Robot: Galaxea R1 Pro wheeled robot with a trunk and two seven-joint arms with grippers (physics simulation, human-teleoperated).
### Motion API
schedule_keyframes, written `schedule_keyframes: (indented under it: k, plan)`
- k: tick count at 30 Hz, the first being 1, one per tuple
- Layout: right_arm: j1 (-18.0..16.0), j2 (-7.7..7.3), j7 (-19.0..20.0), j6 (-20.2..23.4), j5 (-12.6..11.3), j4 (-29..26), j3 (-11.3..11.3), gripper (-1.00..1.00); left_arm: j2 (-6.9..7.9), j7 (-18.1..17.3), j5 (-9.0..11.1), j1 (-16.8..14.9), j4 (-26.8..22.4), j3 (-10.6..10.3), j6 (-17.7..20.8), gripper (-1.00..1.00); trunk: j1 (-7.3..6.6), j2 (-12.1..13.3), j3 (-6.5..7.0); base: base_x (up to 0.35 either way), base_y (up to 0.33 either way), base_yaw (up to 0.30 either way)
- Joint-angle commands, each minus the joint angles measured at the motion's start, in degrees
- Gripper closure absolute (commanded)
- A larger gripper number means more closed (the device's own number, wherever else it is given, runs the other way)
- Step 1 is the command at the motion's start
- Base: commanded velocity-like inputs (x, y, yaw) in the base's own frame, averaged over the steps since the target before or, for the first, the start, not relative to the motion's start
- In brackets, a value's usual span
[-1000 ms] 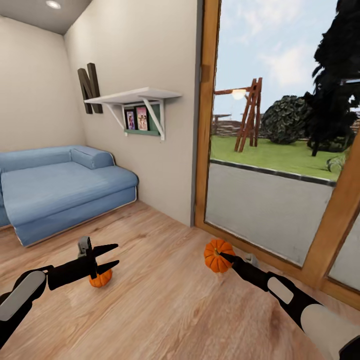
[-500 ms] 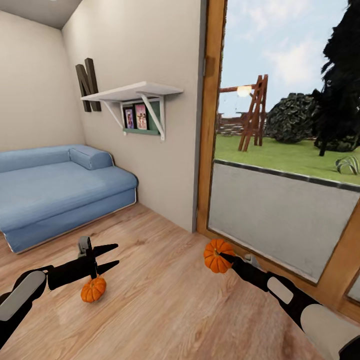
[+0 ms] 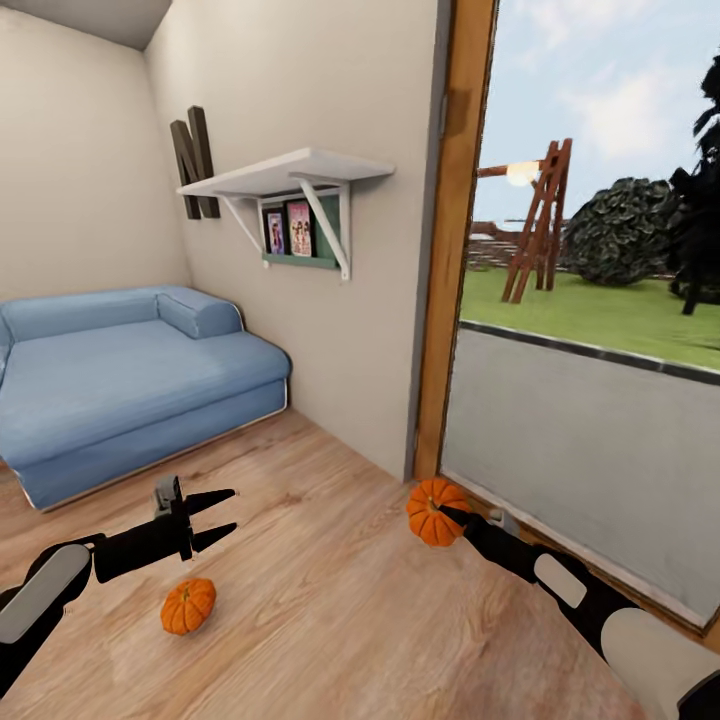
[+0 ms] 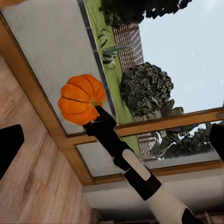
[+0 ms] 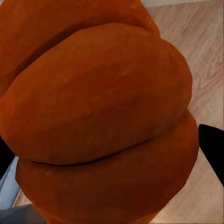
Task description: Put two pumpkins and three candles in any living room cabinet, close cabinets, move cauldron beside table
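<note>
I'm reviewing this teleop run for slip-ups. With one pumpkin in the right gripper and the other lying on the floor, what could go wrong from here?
1. The right gripper seems to hold its pumpkin squarely between both fingers, but it might still slip out during travel.
2. The second pumpkin lies on the floor below the open left gripper; being round, it may roll if a finger nudges it.
3. The held pumpkin hangs near the window frame; a swing could knock it.
</note>
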Motion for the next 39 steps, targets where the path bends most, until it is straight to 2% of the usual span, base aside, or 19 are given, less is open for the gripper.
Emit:
schedule_keyframes:
  k: [1,12,23,39]
  plan:
    - [-0.05,-0.06,-0.02,0.37,-0.83,-0.08,0.07,1.0,0.03,-0.34,-0.06,-0.08,0.07,-0.16,0.08,-1.0,0.02,-0.03,-0.06,0.326,0.0,0.285]
    - [-0.05,-0.06,-0.01,0.4,-0.81,-0.08,0.07,1.0,0.03,-0.36,-0.12,-0.1,0.07,-0.13,0.08,-1.0,0.02,-0.03,-0.06,0.33,0.011,0.289]
    - [-0.05,-0.06,-0.01,0.46,-0.81,-0.08,0.07,1.0,0.03,-0.41,-0.08,-0.09,0.16,-0.09,0.08,-1.0,0.02,-0.03,-0.06,0.322,0.139,0.272]
    - [-0.05,-0.06,-0.01,0.37,-0.81,-0.08,0.07,1.0,0.03,-0.38,-0.23,-0.09,0.16,-0.09,0.08,-1.0,0.02,-0.03,-0.06,0.29,0.178,0.019]
